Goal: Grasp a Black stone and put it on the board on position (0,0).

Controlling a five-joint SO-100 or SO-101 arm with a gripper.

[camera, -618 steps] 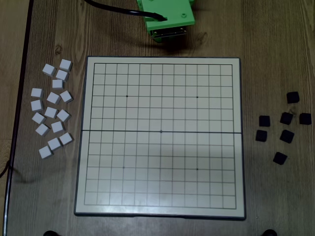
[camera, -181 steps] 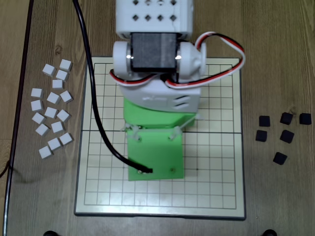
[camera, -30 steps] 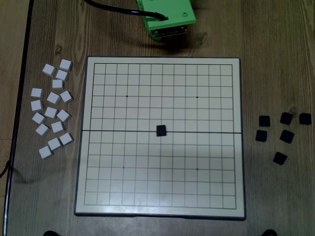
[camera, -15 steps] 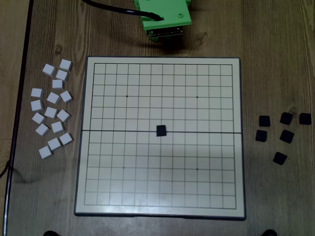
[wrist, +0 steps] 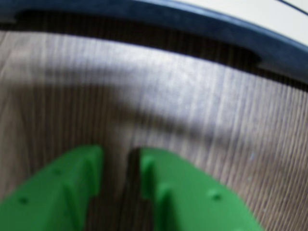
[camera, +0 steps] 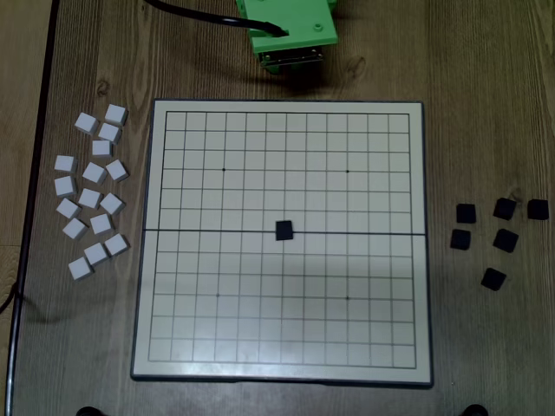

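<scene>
- Green gripper (wrist: 120, 159) fills the bottom of the wrist view, its two fingers (wrist: 72, 178) close together with a narrow dark gap between them and nothing pinched in that gap.
- Beneath and beyond the fingers lies the wood-grain table (wrist: 192, 110), blurred, with soft shadows across it.
- Along the top edge of the wrist view runs the dark frame of the board (wrist: 216, 24), with a strip of its cream face just past it in the top right corner; a bit of one grid line but none of the stones shows from here.
- No writing, brand or label can be read in the wrist view.
- Seen from overhead, the green arm (camera: 286, 30) sits at the top edge just above the board (camera: 286, 104), with a black cable (camera: 199, 16) leading off to the left; its fingers are hidden from this camera.
- One black stone (camera: 284, 230) rests on the board's middle seam at the centre crossing (camera: 284, 241), clear of the arm.
- Six more black stones (camera: 499, 238) lie scattered on the table to the right of the board.
- White stones (camera: 94, 195) cluster on the table to the left of the board.
- No writing is legible overhead either; the board carries only grid lines and small dots.
</scene>
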